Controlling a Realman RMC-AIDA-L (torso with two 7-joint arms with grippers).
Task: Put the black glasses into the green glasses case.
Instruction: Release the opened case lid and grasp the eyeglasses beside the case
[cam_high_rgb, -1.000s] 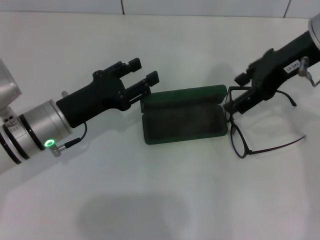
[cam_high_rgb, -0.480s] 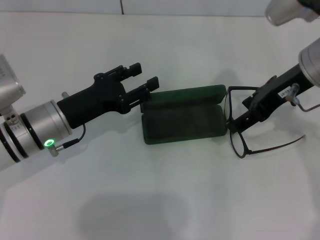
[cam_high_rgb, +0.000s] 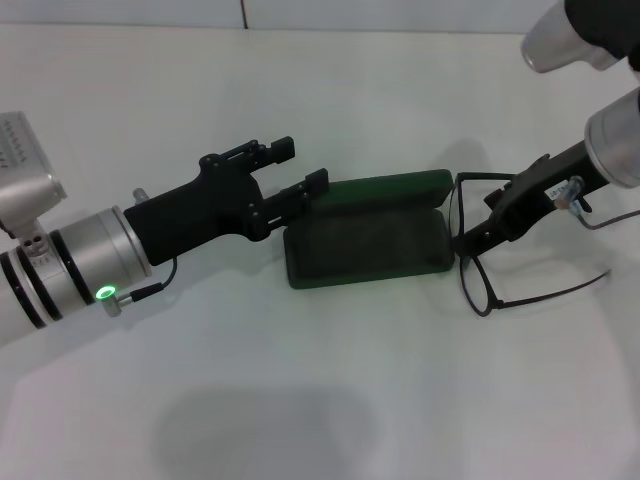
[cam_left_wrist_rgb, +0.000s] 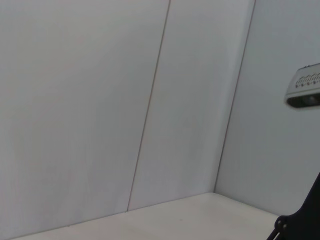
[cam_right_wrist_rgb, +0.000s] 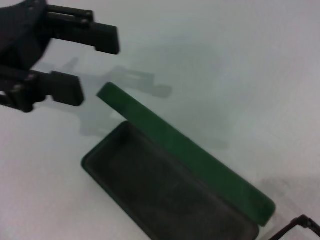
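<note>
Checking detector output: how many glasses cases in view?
1. The green glasses case lies open mid-table, between the left claw and the black glasses. None visibly hidden.

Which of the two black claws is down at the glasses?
The right claw, at the thin black-framed glasses beside the open dark green case. The left claw, fingers spread, is at the case's other end.

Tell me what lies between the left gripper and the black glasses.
In the head view, the open green glasses case lies between the left gripper at its left end and the black glasses off its right end, where the right gripper reaches.
</note>
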